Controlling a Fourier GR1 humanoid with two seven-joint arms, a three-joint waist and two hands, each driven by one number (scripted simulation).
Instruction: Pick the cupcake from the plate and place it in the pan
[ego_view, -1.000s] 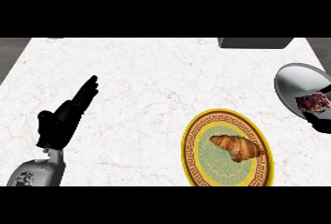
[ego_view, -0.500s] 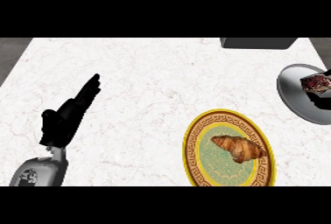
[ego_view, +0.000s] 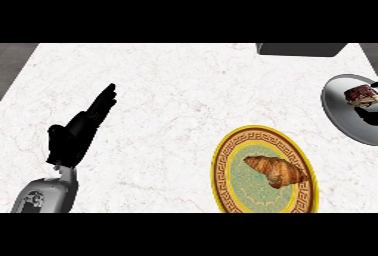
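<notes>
White marble counter (ego_view: 184, 100) fills the head view. Our left hand (ego_view: 77, 132) shows at the left side, over the counter, on its grey forearm (ego_view: 46, 197). Its fingers (ego_view: 103, 100) are straight and close together, and they point up and a little to the right; the thumb (ego_view: 55, 132) stands out at the side. They hold nothing and touch no object.

Well apart from these fingertips, to the right and lower, we see the plate (ego_view: 225, 172) with a yellow rim and a green middle. On it lies a brown croissant (ego_view: 277, 171), touching only the plate.

Far to the right of the fingers, at the edge of the view, is the grey pan (ego_view: 343, 112), partly cut off. Inside it, near its upper part, sits the cupcake (ego_view: 360, 95), dark brown with a pale part. A black shape lies just beside the cupcake, below it, at the very edge; we cannot tell whether it is our right hand or only a shadow, so we cannot tell how those fingers stand.

Above the pan, at the top of the counter, there is a dark box (ego_view: 301, 49).
</notes>
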